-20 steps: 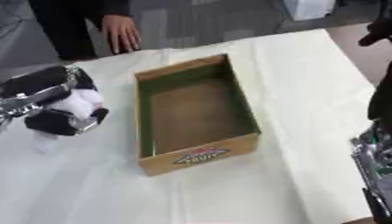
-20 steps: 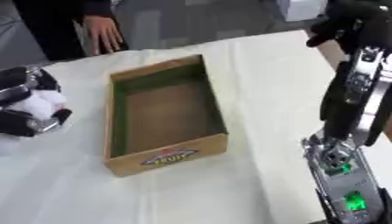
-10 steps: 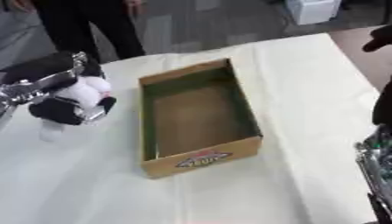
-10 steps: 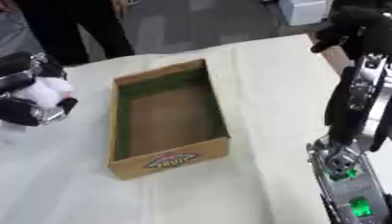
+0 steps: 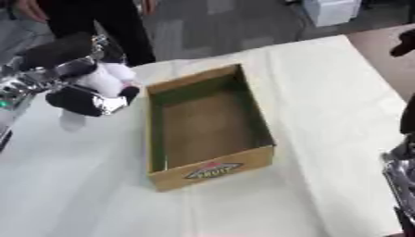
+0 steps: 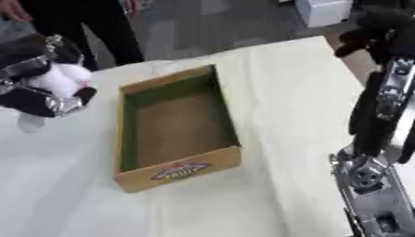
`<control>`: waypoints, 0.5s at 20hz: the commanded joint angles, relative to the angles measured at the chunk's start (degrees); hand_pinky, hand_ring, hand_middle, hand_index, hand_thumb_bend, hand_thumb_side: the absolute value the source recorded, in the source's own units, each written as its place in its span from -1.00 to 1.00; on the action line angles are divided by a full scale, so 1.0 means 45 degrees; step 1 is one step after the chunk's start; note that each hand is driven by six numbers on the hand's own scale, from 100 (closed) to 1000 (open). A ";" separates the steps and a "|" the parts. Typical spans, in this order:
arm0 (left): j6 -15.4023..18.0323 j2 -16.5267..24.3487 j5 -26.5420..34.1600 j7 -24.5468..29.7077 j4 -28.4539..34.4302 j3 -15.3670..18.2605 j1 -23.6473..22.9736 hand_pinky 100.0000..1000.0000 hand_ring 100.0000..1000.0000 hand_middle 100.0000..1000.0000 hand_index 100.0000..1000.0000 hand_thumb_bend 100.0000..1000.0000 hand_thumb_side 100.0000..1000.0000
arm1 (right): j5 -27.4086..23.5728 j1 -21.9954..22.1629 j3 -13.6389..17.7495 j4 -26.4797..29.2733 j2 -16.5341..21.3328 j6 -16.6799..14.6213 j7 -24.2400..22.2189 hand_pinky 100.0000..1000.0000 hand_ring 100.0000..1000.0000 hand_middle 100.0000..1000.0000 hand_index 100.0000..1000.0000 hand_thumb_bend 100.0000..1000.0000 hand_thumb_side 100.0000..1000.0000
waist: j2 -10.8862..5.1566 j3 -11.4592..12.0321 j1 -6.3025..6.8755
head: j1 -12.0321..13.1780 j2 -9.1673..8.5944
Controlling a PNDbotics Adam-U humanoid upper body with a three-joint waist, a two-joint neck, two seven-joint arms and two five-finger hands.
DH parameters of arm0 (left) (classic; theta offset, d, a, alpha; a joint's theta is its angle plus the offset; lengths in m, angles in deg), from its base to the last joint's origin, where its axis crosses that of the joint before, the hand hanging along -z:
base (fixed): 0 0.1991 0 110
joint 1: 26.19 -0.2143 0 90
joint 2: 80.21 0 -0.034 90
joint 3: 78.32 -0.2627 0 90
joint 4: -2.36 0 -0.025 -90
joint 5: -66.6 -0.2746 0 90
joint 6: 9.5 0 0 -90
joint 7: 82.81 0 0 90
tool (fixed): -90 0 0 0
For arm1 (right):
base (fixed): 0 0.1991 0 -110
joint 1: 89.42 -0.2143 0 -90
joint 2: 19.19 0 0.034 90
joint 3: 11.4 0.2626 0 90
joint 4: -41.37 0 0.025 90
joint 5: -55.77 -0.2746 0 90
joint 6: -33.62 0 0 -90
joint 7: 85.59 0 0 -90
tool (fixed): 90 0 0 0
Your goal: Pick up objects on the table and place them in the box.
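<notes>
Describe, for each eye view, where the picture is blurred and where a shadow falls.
Left eye view: the left hand and the white plush thing it holds are smeared, and the box shades its own floor. Right eye view: the right hand is soft-edged; the box label is soft but readable.

This looks like a lab or demonstration room rather than a home. A table [image 5: 324,102] draped in a plain pale cloth stands on grey carpeted floor [image 5: 219,28]. A white bin-like container [image 6: 323,11] sits on the floor at far right, and people's dark-trousered legs [image 5: 105,28] stand along the table's far edge.
</notes>
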 commanded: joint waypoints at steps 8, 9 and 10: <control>0.0929 -0.0224 -0.0714 -0.1088 -0.1150 -0.0110 0.0866 -1.00 -1.00 -1.00 -0.97 -1.00 0.00 | -0.0241 -0.0659 -0.0199 0.0168 -0.0168 -0.0208 -0.0194 -0.40 -0.15 -0.02 0.21 -1.00 0.68 | -0.0005 -0.0243 0.0131 | 0.0326 -0.0299; 0.1009 -0.0271 -0.0761 -0.1215 -0.1259 -0.0112 0.0905 -1.00 -1.00 -1.00 -0.97 -1.00 0.00 | -0.0266 -0.0712 -0.0221 0.0168 -0.0195 -0.0221 -0.0216 -0.40 -0.15 -0.02 0.21 -1.00 0.68 | 0.0021 -0.0283 0.0147 | 0.0350 -0.0329; 0.1087 -0.0314 -0.0818 -0.1340 -0.1375 -0.0121 0.0945 -1.00 -1.00 -1.00 -0.97 -1.00 0.00 | -0.0293 -0.0758 -0.0241 0.0168 -0.0217 -0.0232 -0.0240 -0.41 -0.15 -0.02 0.21 -1.00 0.68 | 0.0044 -0.0313 0.0160 | 0.0370 -0.0352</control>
